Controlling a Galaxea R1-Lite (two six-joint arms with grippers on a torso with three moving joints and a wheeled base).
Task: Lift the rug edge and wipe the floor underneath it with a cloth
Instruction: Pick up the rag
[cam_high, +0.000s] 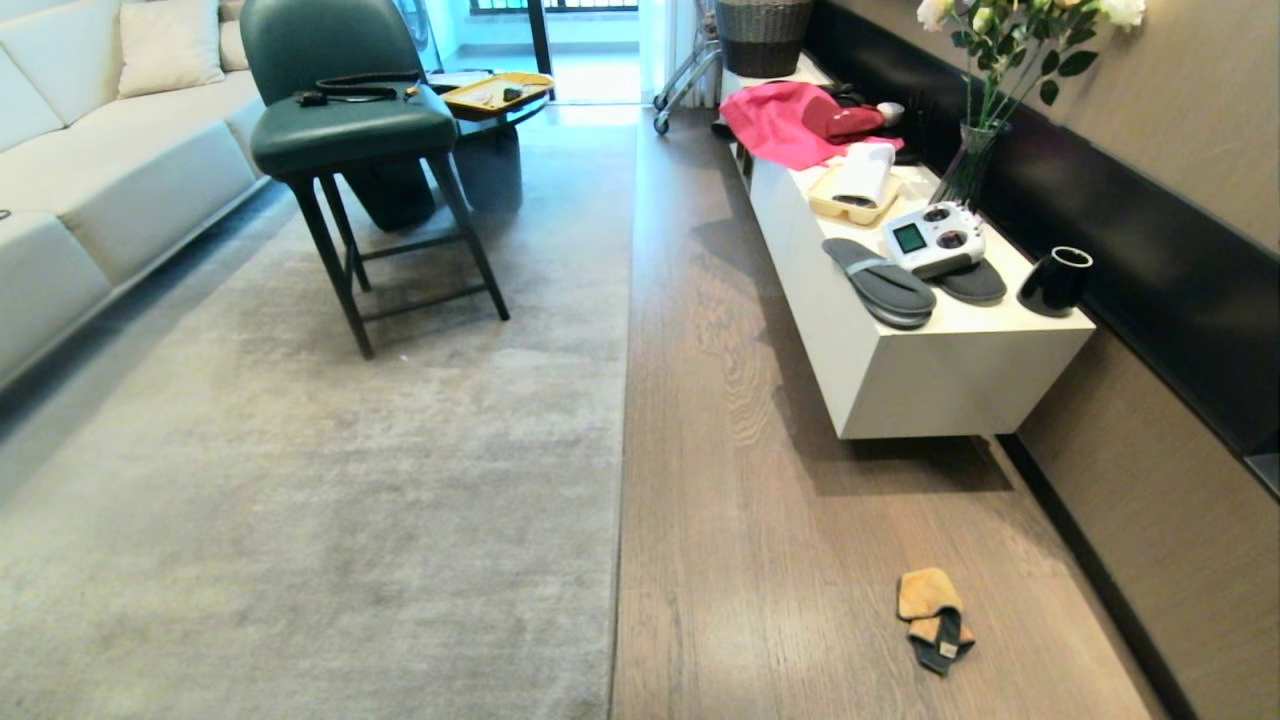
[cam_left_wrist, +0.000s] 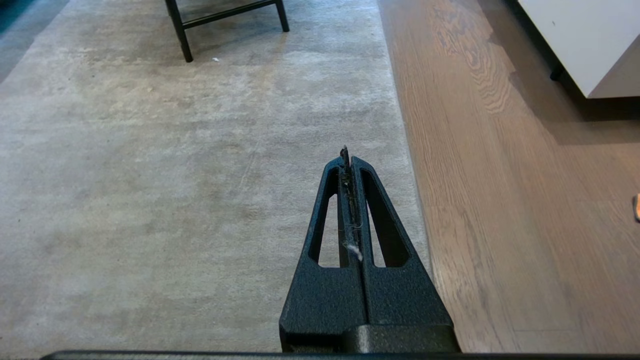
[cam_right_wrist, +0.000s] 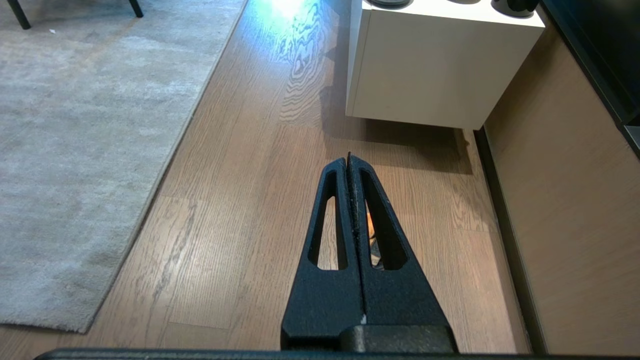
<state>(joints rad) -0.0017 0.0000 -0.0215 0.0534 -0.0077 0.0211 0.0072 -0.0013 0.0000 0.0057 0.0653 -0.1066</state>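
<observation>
At lower right of the head view, the cloth (cam_high: 934, 617) lies on the floor (cam_high: 760, 520), apart from the rug edge (cam_high: 622, 420). Both claws are closed, empty; fetching the cloth likely comes first.

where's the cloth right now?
Head view: the cloth lies crumpled on the floor, lower right, between the rug edge and the wall, nearer than the white cabinet.

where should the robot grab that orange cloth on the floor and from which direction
Probably the raised fold of the cloth, coming straight down from above: it lies crumpled on the bare floor, nothing beside it, so a top pinch should catch the bunched fabric.
</observation>
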